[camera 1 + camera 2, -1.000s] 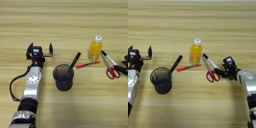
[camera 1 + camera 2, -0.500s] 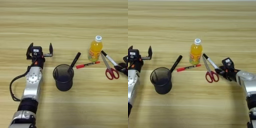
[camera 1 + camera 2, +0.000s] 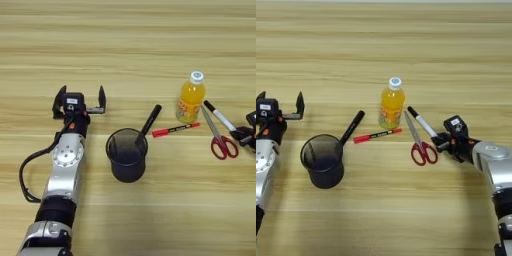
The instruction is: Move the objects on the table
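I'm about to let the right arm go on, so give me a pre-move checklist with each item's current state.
1. Right pincer at the marker: ok, at its lower end, beside the scissors' red handles.
2. Right pincer grip on the marker: cannot tell.
3. Juice bottle upright: ok, but close to the scissor blades, so it could be knocked.
4. Left pincer out of the way: ok, open, over bare table left of the mesh cup.
5. Red pen apart from the scissors: ok.
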